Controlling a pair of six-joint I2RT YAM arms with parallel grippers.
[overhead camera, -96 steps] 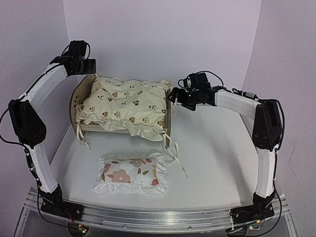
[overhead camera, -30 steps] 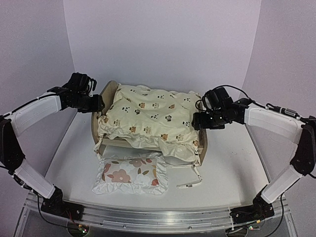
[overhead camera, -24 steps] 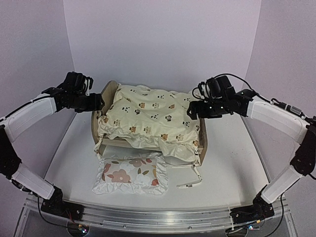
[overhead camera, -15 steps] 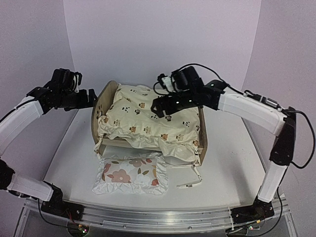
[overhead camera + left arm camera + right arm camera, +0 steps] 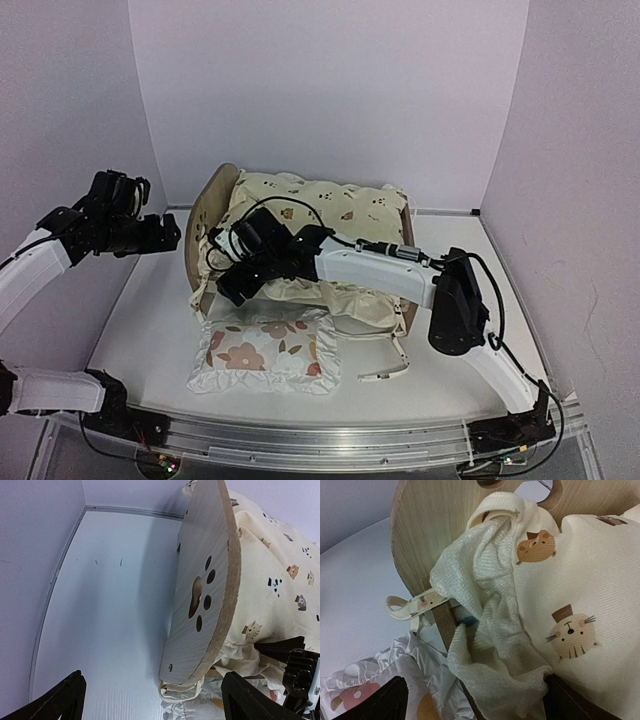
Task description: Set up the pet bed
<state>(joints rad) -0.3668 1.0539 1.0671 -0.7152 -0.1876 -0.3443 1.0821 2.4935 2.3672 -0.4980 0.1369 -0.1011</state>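
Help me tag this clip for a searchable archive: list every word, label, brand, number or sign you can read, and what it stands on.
There is no readable text in any of the three views.
The cream cushion has small animal prints only, no words.
The pet bed has paw-shaped cutouts in its headboard, no lettering.
The ruffled pillow has flowers only.
Nothing else in view shows a legible label or number.
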